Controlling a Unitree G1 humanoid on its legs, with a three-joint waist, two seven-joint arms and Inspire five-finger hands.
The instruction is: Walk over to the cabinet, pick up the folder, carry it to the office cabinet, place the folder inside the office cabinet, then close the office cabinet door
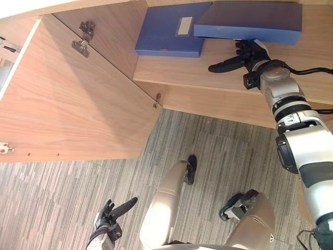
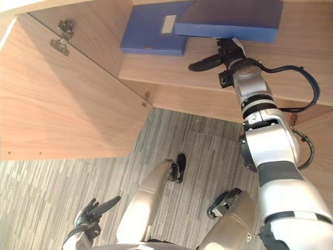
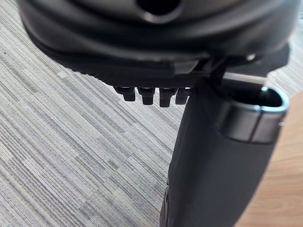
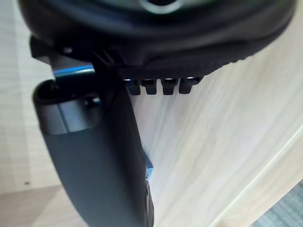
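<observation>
office cabinet (image 1: 182, 70), door (image 1: 67, 104) open. shelf: folder (image 1: 250, 21), dark blue, one end lapping second blue folder (image 1: 166, 36). right hand (image 1: 253, 56): fingers at folder's near edge, thumb splayed clear, gripping nothing. left hand (image 1: 108, 217): relaxed, empty, low over carpet (image 1: 52, 198).

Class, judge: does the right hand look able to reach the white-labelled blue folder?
Probably yes: the right hand is at the shelf, bare wood between it and the labelled folder, though the darker folder overlaps its edge.

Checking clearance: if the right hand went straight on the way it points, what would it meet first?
Probably the darker blue box folder just ahead of the right hand; depth is unclear.
</observation>
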